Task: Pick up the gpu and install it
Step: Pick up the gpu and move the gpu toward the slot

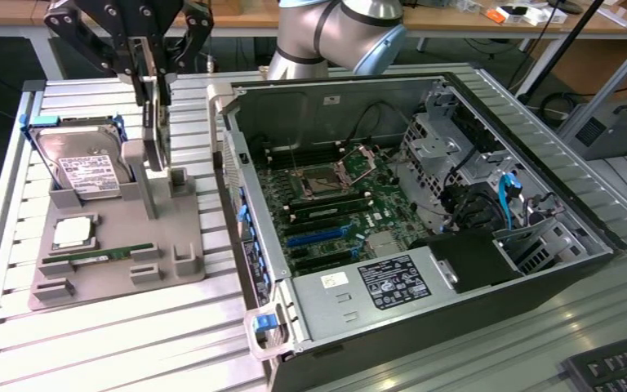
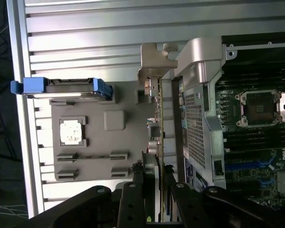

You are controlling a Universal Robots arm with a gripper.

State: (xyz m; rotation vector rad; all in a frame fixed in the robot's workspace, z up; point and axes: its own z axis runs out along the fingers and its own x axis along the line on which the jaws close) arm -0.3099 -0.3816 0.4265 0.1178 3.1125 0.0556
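Though laid open with motherboard exposed, takes no card yet in the tower case point(image 1: 335, 96), blue expansion slots point(image 1: 316, 237) bare, so installing all left to do. Just beside it, above the grey parts holder point(image 1: 107, 282), hanging upright: the gpu point(image 1: 159, 139), apparently lifted clear of its slot. Pinched near the top edge by the gripper point(image 1: 153, 75), closed against both faces as far as can be judged; grasp made, lift already done.

Our arm point(image 1: 341, 33) bends toward the exterior view's right of the gpu point(image 1: 159, 122). Our gripper point(image 1: 153, 73) points straight down over it, fingers point(image 2: 149, 173) clamped on both faces.
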